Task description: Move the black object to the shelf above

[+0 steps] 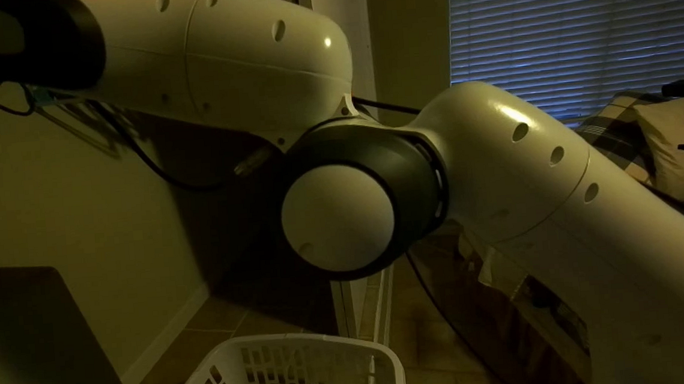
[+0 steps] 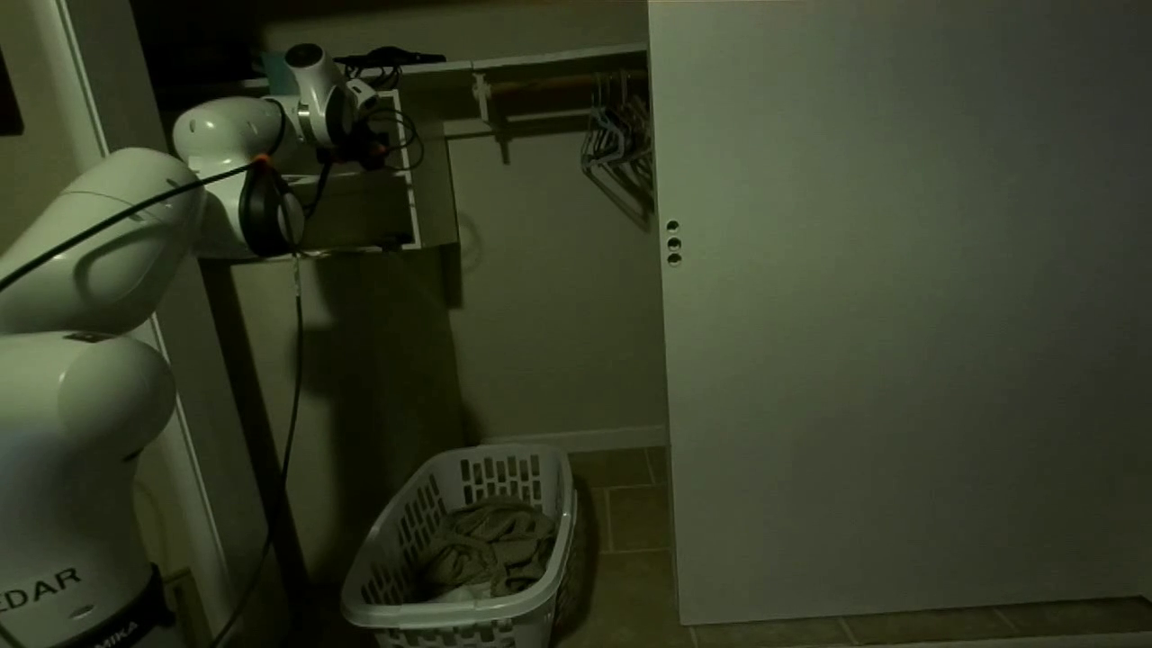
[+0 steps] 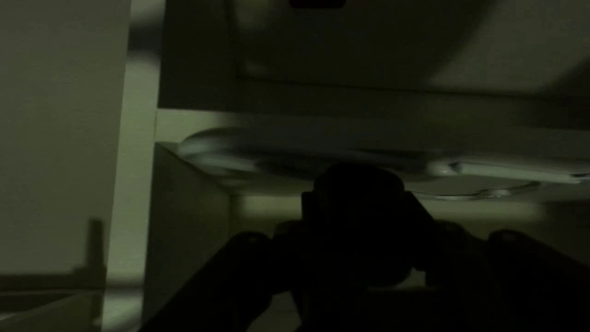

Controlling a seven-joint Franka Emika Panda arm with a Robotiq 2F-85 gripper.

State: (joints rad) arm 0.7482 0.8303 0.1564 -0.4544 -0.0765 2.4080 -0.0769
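Note:
The black object (image 3: 362,184) is a dark rounded shape in the wrist view, its details lost in the low light. My gripper (image 3: 362,212) has a finger on each side of it and is shut on it. The wrist picture appears upside down. Behind the object is a white shelf board (image 3: 184,122) of the cubby unit, which also shows in an exterior view (image 2: 373,177). In that exterior view my gripper (image 2: 364,151) is in front of the cubby's upper compartment; the object blends with it. In an exterior view the dark wrist (image 1: 61,43) is cut off at the left edge, fingers out of view.
A pale object (image 3: 212,150) and a pale rod (image 3: 516,172) lie along the shelf board. The cubby's side panel (image 3: 131,184) stands beside it. Dark items (image 2: 391,58) lie on the top shelf. Hangers (image 2: 616,135), a sliding door (image 2: 900,315) and a white basket (image 2: 459,616) are nearby.

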